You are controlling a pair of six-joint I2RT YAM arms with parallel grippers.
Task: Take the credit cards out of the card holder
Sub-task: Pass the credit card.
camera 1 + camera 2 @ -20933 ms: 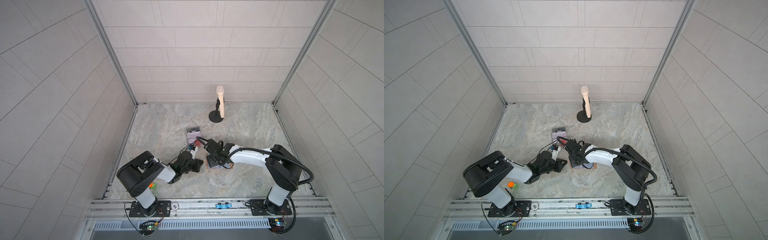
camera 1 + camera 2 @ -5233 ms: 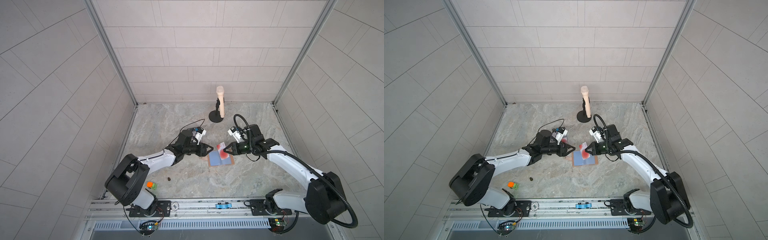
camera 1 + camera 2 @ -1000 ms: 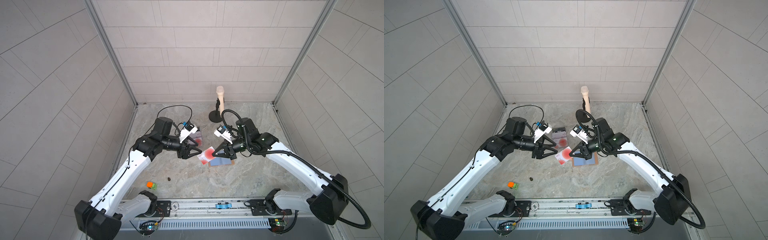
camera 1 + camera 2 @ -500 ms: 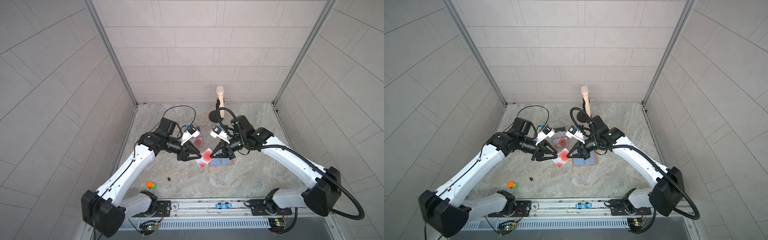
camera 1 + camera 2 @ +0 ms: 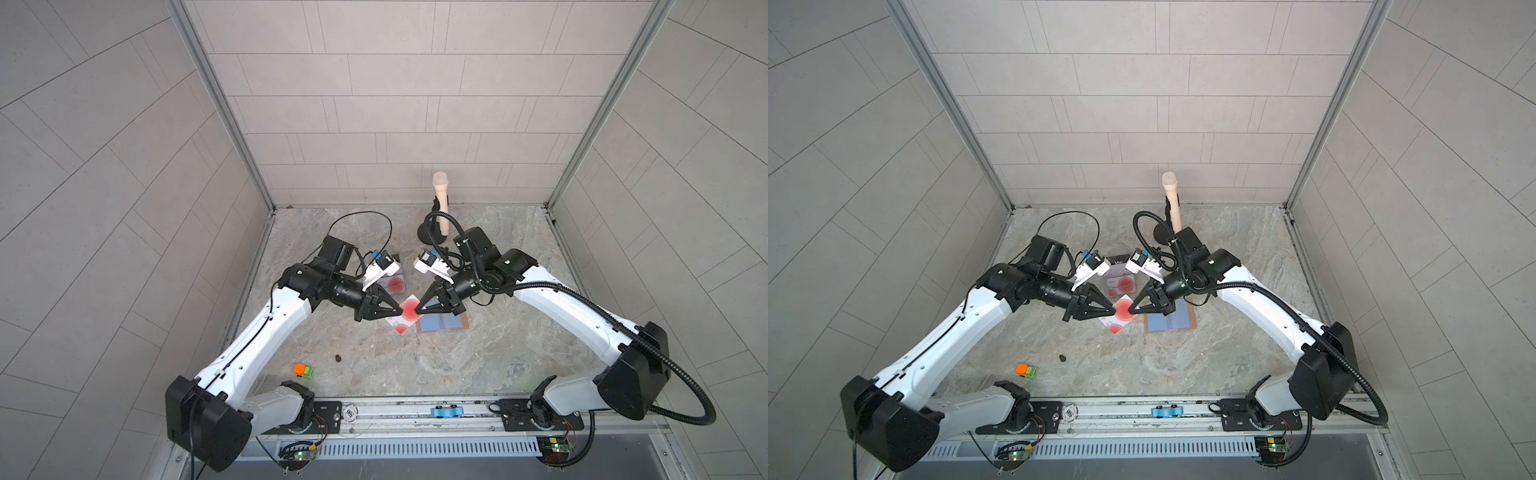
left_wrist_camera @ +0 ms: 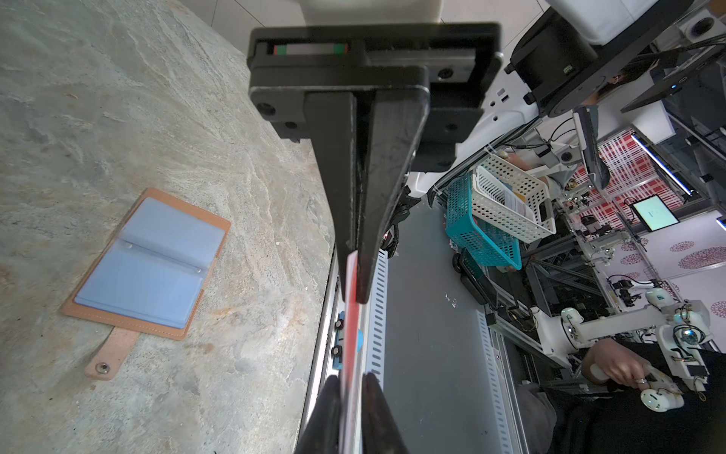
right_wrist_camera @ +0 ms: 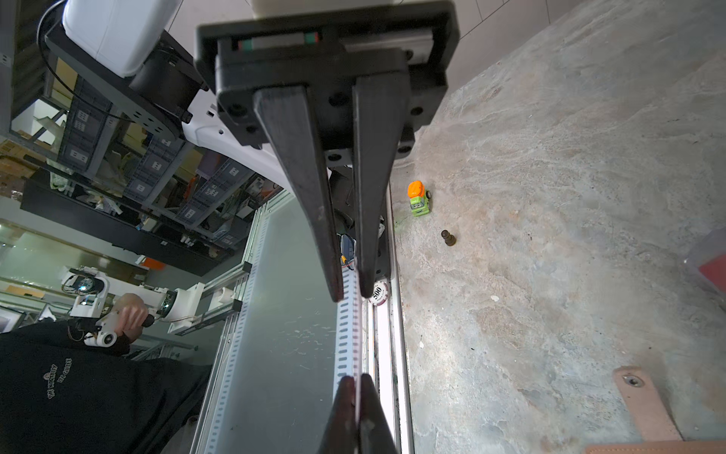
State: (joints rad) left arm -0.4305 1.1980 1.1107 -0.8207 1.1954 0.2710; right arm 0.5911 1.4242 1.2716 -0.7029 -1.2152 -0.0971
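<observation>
Change: a second earlier the left tool [image 5: 398, 309] was spread just beside the white card with red circles [image 5: 402, 326]; its fingers are now pressed together on that card's edge.
Right tool [image 5: 417, 309]: clamped on the opposite edge of the same card, as it was before.
Card position: held in the air between the two tool tips, over the table [image 5: 374, 365] and just beside the card holder [image 5: 440, 322].
Card holder: laid open and flat on the table, blue sleeves up, snap tab out, unmoved.
Counts: two tools, one held card, one card holder, one clear box [image 5: 1121, 284], one microphone [image 5: 439, 199] on a stand, one toy truck [image 5: 303, 370], one dark pawn [image 5: 337, 357].
Hidden: the clear box is partly covered by the left arm's camera mount. A dark card [image 5: 1119, 262] marked "Vip" and a red circle are seen in it, but its cards cannot be counted. In the wrist views the held card is seen only edge-on. In the right wrist view only the holder's tab is seen, cut off by the frame edge.
</observation>
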